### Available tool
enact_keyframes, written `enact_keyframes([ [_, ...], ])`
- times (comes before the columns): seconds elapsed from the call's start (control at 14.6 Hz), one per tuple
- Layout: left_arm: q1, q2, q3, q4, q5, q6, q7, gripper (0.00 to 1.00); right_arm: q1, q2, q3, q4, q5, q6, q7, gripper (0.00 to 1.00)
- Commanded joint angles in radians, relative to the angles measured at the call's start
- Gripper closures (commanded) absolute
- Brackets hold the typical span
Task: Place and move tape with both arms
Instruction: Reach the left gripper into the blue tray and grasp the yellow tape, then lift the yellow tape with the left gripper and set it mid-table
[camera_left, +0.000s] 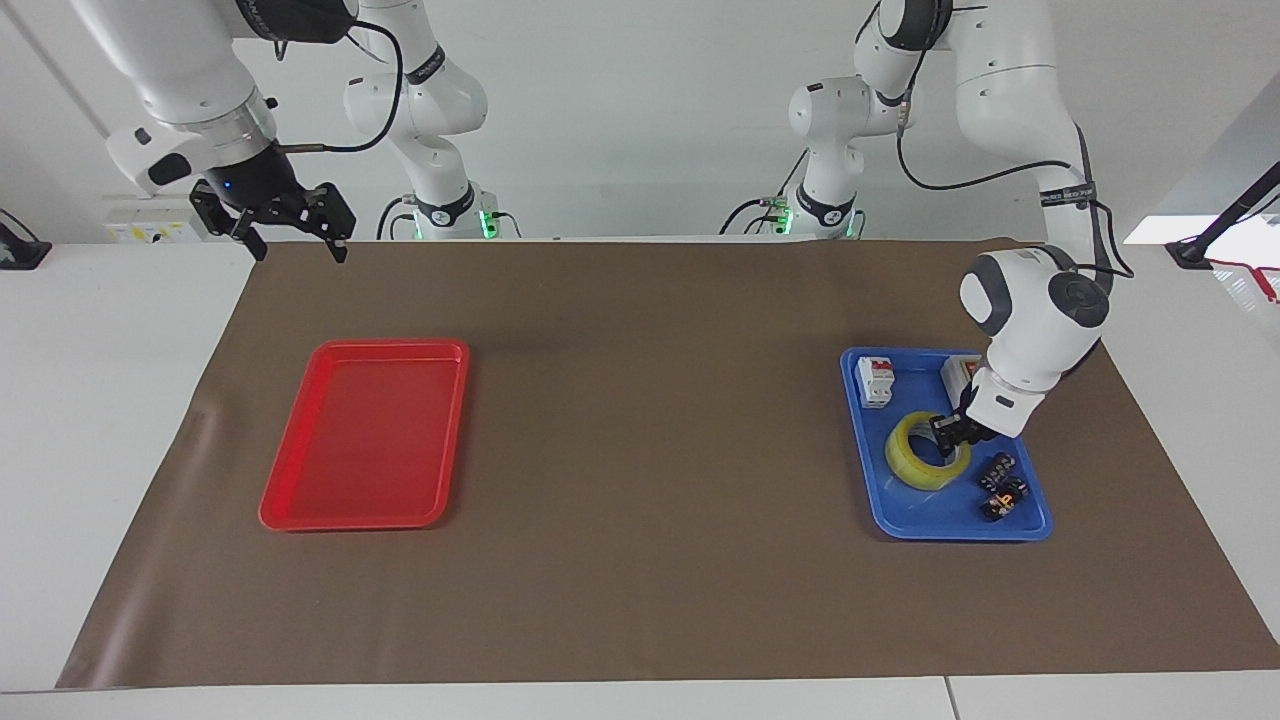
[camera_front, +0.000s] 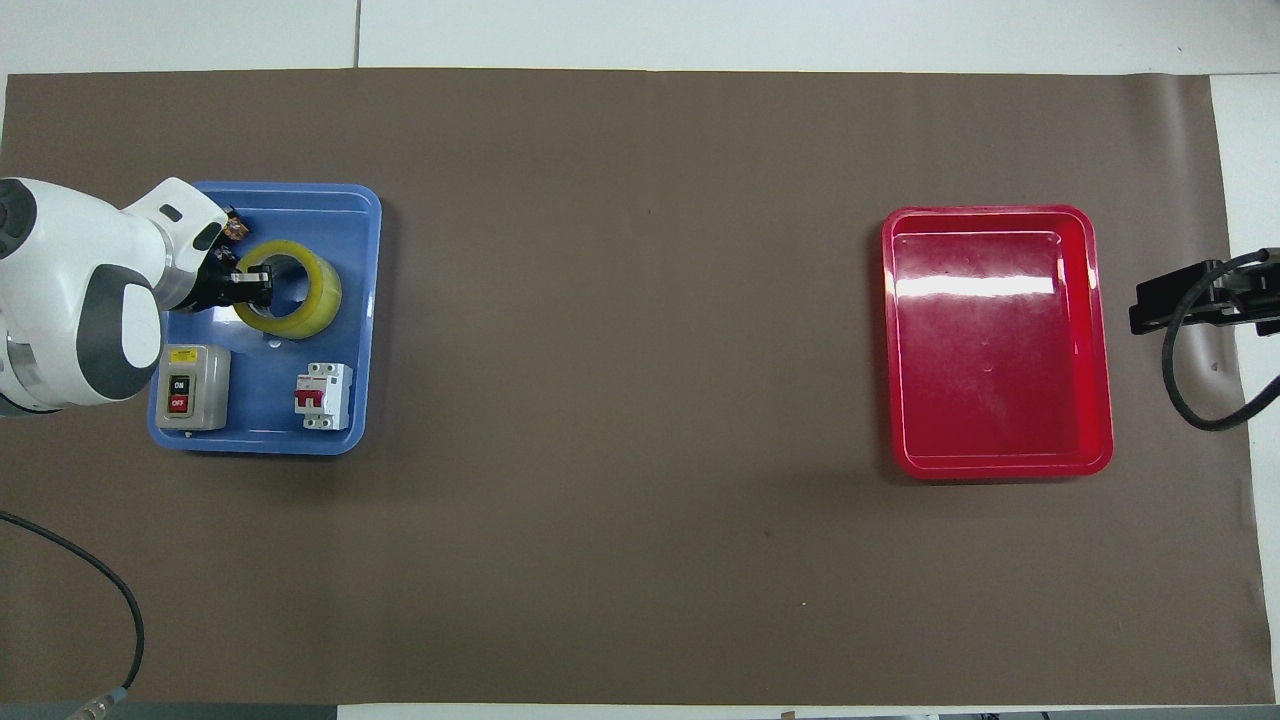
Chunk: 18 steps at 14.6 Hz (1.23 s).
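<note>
Brown paper (camera_left: 640, 560) is being seen covering the table in the facing view, where the tape (camera_left: 915, 466) is being pinched by the left gripper (camera_left: 948, 432) inside the blue tray (camera_left: 940, 525), while the right gripper (camera_left: 290, 240) is being held spread, waiting over the paper's edge. Overhead, the tape (camera_front: 305, 300) is being gripped at its wall, beside a grey switch box (camera_front: 192, 387) and breaker (camera_front: 323, 396), well apart from the red tray (camera_front: 1000, 462).

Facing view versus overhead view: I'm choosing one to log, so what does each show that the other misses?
Only the facing view shows the right hand open, waiting above the table's edge, and both arms' full reach. Only the overhead view shows the ON/OFF switch box unobstructed. Both show the left hand shut on the tape in the blue tray, and the red tray.
</note>
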Motion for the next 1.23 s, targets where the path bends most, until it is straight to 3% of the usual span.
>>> enact_keyframes([
  [0.0,-0.030,-0.089,0.002,0.019,0.008,-0.117,-0.030,1.00,-0.013,-0.007,0.002,-0.014,0.010,0.013,-0.021,0.00],
  [0.21,-0.108,-0.114,0.004,0.060,0.008,-0.204,-0.134,1.00,-0.013,-0.007,0.002,-0.015,0.010,0.013,-0.020,0.00],
  [0.48,-0.304,-0.117,0.002,0.059,0.008,-0.181,-0.387,1.00,-0.013,-0.007,0.002,-0.015,0.010,0.013,-0.021,0.00],
  [0.82,-0.544,-0.078,0.002,0.059,0.082,-0.126,-0.685,1.00,-0.013,-0.007,0.001,-0.015,0.010,0.013,-0.021,0.00],
  [1.16,-0.661,-0.002,0.002,0.080,0.090,-0.060,-0.834,1.00,-0.013,-0.009,0.000,-0.017,0.010,0.013,-0.021,0.00],
])
